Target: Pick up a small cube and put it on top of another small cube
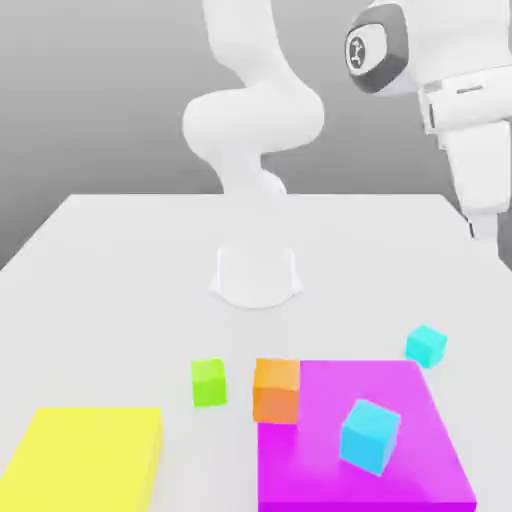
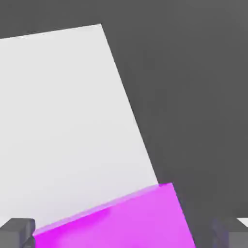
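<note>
- Exterior view: gripper point(image 1: 483, 228) noted high at the exterior view's right, clear of all cubes.
- Exterior view: small cyan cube point(image 1: 426, 346) on the white table point(image 1: 150, 280), near the far right corner of the magenta block point(image 1: 350, 480); small green cube point(image 1: 209, 383) on the table toward the left.
- Exterior view: orange cube point(image 1: 276, 391) stands between those two, at the magenta block's left side; whether it rests on the block is hard to judge. Large cyan cube point(image 1: 370, 437) lies over the block. Yellow block point(image 1: 85, 460) at lower left.
- Exterior view, count: two cyan cubes, one green, one orange; one magenta block, one yellow.
- Hand view: jaws wide apart, nothing held; one magenta surface and the table's corner recorded.
</note>
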